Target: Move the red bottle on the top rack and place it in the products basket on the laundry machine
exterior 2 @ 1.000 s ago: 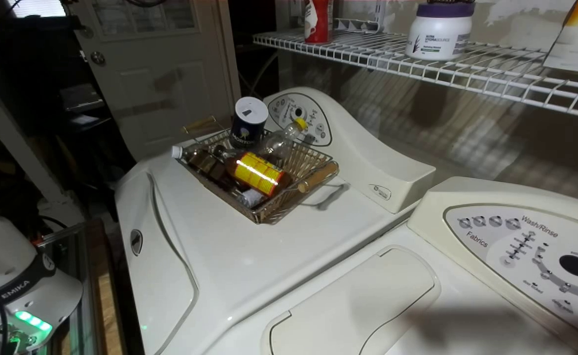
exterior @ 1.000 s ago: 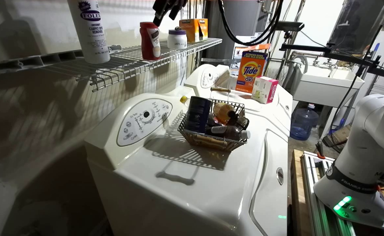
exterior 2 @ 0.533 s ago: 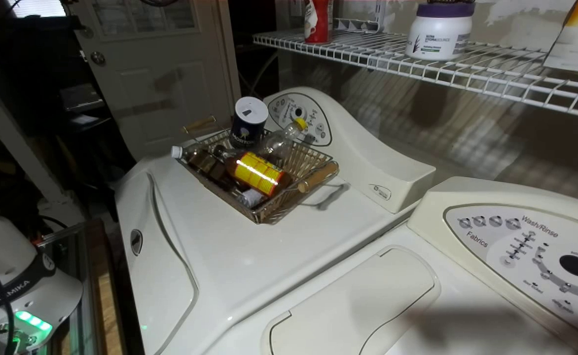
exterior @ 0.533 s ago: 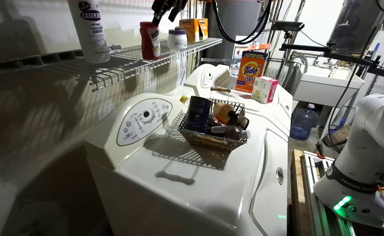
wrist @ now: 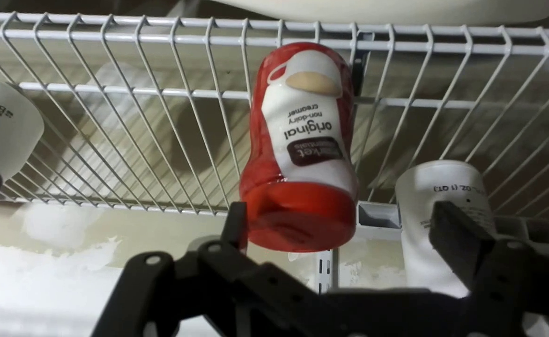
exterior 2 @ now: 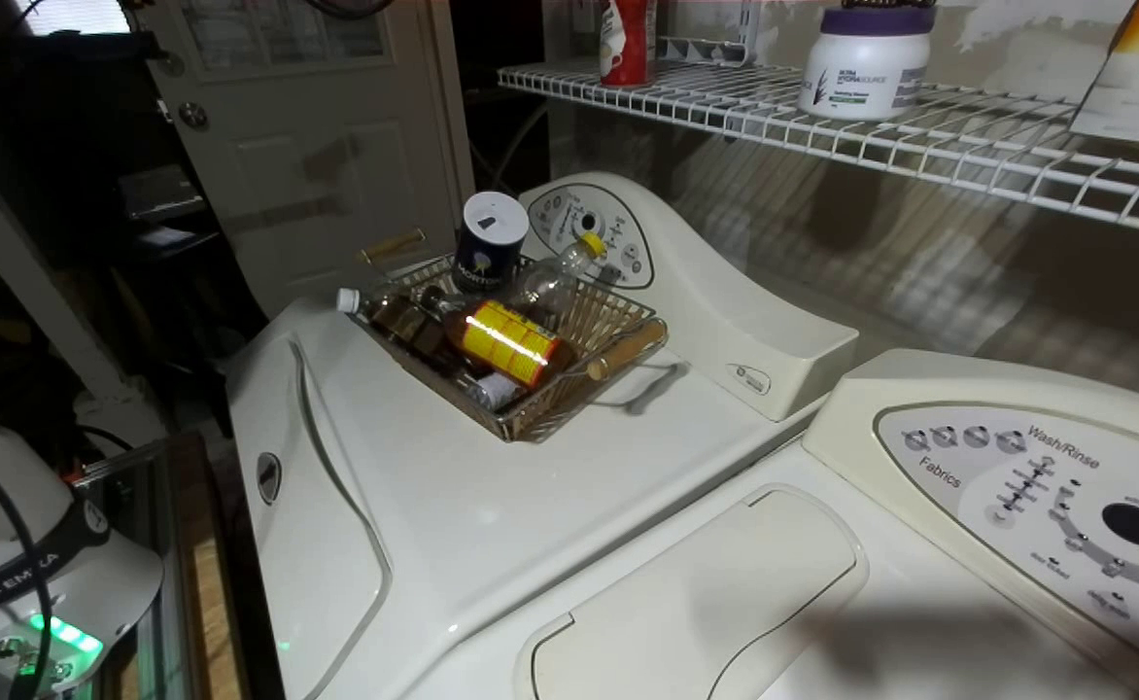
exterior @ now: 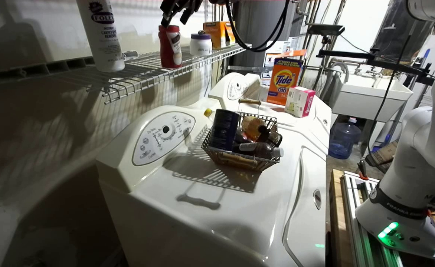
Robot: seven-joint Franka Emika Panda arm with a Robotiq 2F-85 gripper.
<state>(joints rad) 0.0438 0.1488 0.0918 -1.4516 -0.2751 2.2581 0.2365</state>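
1. The red bottle (wrist: 298, 140) hasn't been grabbed yet; it's seen standing upright on the top rack (exterior 2: 783, 122), just below the end effector (wrist: 342, 229).
2. Jaws are spread wide, nothing clamped; in the wrist view the bottle's lined up nearer one side, and contact can't be told.
3. The products basket (exterior 2: 542, 410) is parked on the laundry machine (exterior 2: 531, 496), well below the end effector.
4. Approach can pretty much be called done; grasp, lift, carry and drop-off are left.
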